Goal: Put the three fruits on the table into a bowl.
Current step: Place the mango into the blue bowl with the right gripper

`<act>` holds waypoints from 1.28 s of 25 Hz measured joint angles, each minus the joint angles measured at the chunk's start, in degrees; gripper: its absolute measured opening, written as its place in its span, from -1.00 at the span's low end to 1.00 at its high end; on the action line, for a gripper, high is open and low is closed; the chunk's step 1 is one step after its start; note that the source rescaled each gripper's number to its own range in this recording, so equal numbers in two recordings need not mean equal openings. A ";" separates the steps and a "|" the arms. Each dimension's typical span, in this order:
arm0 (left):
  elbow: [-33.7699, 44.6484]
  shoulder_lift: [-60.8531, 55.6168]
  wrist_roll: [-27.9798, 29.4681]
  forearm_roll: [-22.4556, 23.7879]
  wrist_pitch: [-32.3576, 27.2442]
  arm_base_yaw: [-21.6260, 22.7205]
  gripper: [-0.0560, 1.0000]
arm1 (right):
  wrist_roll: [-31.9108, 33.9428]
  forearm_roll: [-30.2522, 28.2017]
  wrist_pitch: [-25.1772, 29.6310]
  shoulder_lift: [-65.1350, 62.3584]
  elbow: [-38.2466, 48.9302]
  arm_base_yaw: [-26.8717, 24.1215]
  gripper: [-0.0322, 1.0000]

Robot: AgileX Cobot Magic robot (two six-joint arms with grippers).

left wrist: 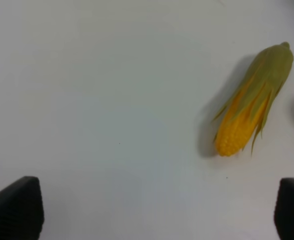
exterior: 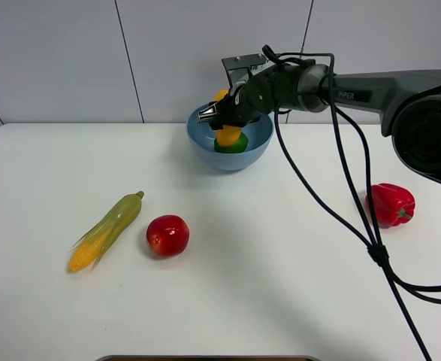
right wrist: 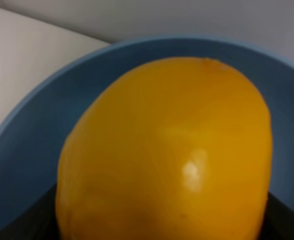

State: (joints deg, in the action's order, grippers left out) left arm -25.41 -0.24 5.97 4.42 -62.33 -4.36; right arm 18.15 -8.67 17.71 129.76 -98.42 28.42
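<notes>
The right gripper (exterior: 228, 113) is clamped on the oblong yellow-orange mango (right wrist: 167, 150), held long axis roughly upright over the round light-blue glossy bowl (exterior: 205, 148) at the far middle of the white table (exterior: 280, 286). Its lower end is close above the small green lime (exterior: 240, 147) inside. The round red apple (exterior: 167, 235) lies near left, beside the yellow corn cob (exterior: 107, 229), and is likely nearer the left gripper (left wrist: 159, 215), which is wide apart and empty.

One each: bowl (exterior: 203, 150), mango (exterior: 229, 136), lime (exterior: 237, 147), apple (exterior: 167, 235), corn cob (exterior: 107, 229), bell pepper (exterior: 390, 204).
</notes>
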 joint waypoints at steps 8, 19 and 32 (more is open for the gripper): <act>0.00 0.00 0.00 0.00 0.00 0.00 0.74 | -0.59 0.05 -0.68 0.86 -0.14 0.00 -0.94; 0.00 0.00 0.00 0.00 0.00 0.00 0.74 | -2.63 0.05 -1.61 0.86 -0.14 0.00 -0.10; 0.00 0.00 0.00 0.00 0.00 0.00 0.74 | -2.63 0.11 1.58 -7.48 -0.14 0.00 0.99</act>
State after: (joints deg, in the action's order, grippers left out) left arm -25.41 -0.24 5.97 4.42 -62.33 -4.36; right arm 15.52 -8.56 19.30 122.28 -98.56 28.42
